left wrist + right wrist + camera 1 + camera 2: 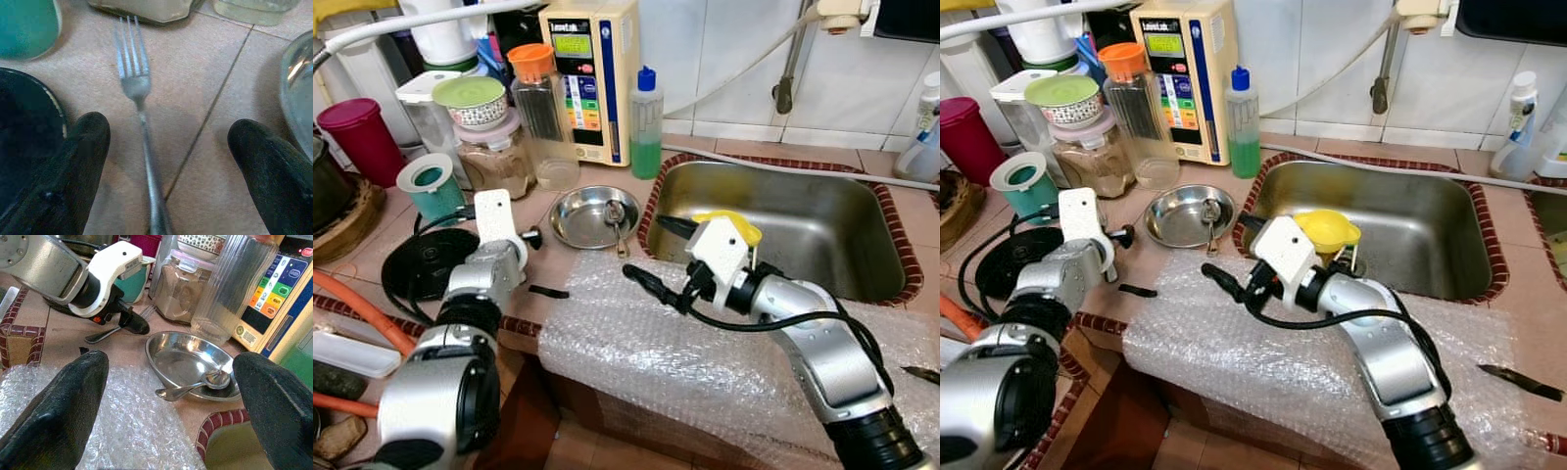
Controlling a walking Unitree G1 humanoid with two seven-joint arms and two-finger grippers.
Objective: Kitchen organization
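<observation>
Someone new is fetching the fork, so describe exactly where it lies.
Start at the steel sink and go to the round steel bowl on its left. Just beyond it the fork lies flat on the tiled counter between the left hand's open fingers. The bowl's utensil is a spoon.

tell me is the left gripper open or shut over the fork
Open. The left gripper has its two black fingers spread wide, with the fork lying flat on the counter between them.

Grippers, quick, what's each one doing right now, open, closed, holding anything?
Left gripper: open, fingers either side of the fork on the counter, not gripping it.
Right gripper: open, holding nothing, above the bubble wrap.
</observation>
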